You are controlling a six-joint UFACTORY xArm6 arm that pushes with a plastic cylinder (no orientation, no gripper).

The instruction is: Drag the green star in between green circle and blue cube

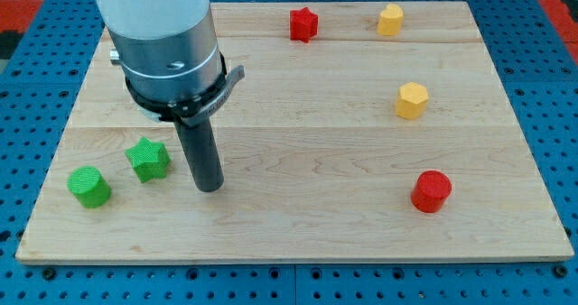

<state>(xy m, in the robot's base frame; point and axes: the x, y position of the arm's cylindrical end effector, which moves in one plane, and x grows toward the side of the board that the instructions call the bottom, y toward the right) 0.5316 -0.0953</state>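
Star (pixel 148 159), green and five-pointed with no clear long axis, lay at about nine o'clock from my tip (pixel 209 188), just beside it and apart; the green circle (pixel 89 187), a short cylinder, sat just beyond at the star's eight o'clock. The end effector was a plain dark rod with nothing to open or close, and it held nothing. No blue cube showed anywhere; it may have been hidden behind the arm's grey housing at the upper left. The blocks looked like matte moulded pieces on a pale, smooth-grained wooden surface (pixel 307 215).
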